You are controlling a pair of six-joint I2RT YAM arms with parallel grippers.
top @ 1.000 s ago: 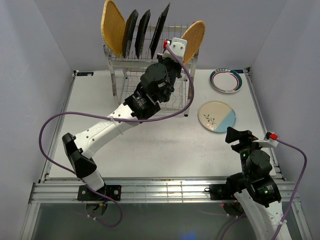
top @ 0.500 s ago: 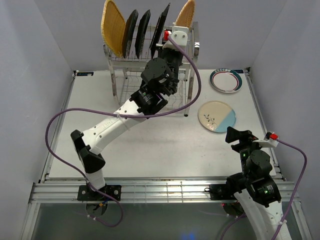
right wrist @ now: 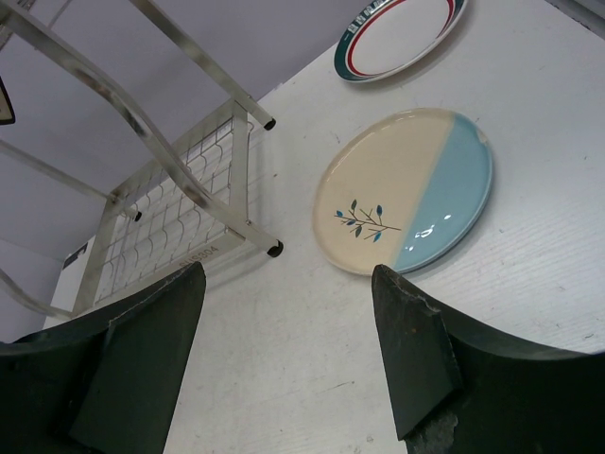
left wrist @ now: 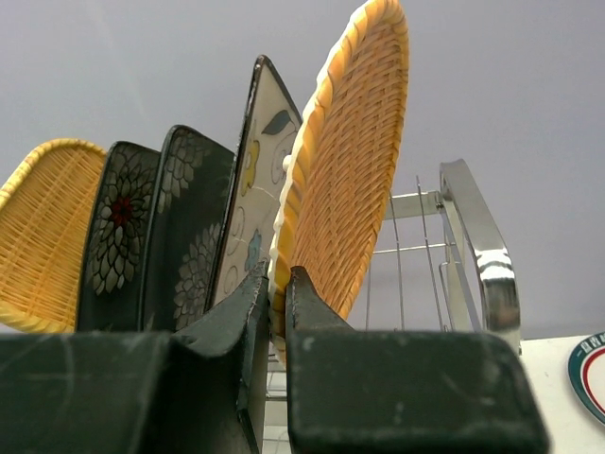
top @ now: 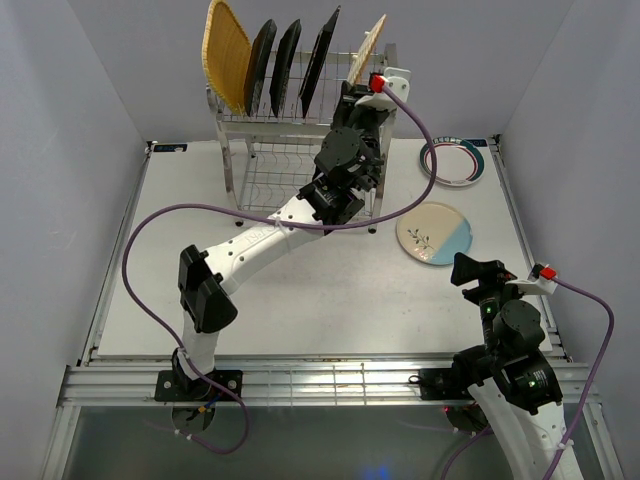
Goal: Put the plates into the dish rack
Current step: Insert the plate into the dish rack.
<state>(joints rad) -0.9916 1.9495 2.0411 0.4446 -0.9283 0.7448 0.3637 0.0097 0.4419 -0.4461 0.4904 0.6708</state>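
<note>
The steel dish rack (top: 236,150) stands at the table's back. Its top tier holds a woven orange plate (top: 226,55), two black flowered plates (top: 262,65) and a cream floral square plate (top: 322,60), all on edge. My left gripper (top: 362,88) is shut on the lower rim of a second woven plate (top: 368,48), upright at the tier's right end. The left wrist view shows this plate (left wrist: 350,161) pinched in that gripper (left wrist: 277,284). A cream-blue round plate (top: 434,233) and a teal-rimmed plate (top: 453,161) lie flat on the table. My right gripper (top: 470,270) hangs open, empty.
In the right wrist view the rack's foot (right wrist: 274,249) and lower shelf lie left of the cream-blue plate (right wrist: 406,189), with the teal-rimmed plate (right wrist: 397,33) beyond. A rack post (left wrist: 482,255) rises right of the held plate. The table's right edge runs just past the plates.
My left arm has shifted the woven plate slightly at the right end of the rack's top tier, turning it edge-on. The right arm has not moved.
</note>
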